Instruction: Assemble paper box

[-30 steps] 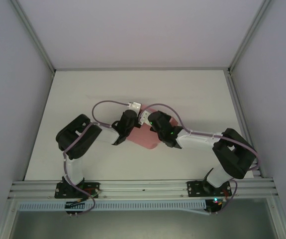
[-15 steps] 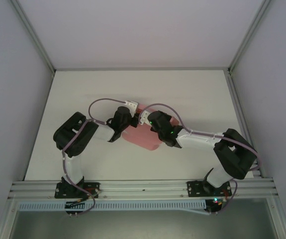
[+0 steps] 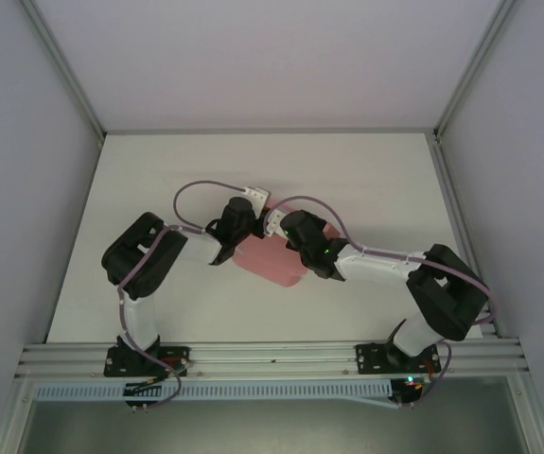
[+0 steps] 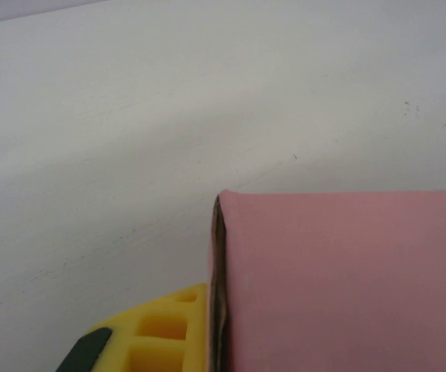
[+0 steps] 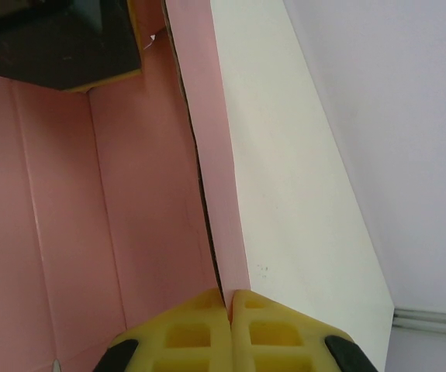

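The pink thin-card paper box (image 3: pixel 270 263) lies part-folded at the middle of the white table (image 3: pixel 158 189), one upright wall pinched between the closed yellow fingers of the right gripper (image 5: pixel 229 310), with the left gripper (image 4: pixel 215 325) clamped on the same wall farther along.

There is one pink paper box (image 3: pixel 270 260), and it lies on one white table (image 3: pixel 253 165). Two robot arms reach over the table, one left arm (image 3: pixel 149 260) and one right arm (image 3: pixel 442 288), and each arm has one gripper, so that makes two grippers, the left gripper (image 3: pixel 236 238) and the right gripper (image 5: pixel 229 310). Two purple cables (image 3: pixel 191 194) loop up, one on each arm, and the right gripper shows two yellow fingers (image 5: pixel 184 337) in its own wrist view, while the left gripper shows one yellow finger.
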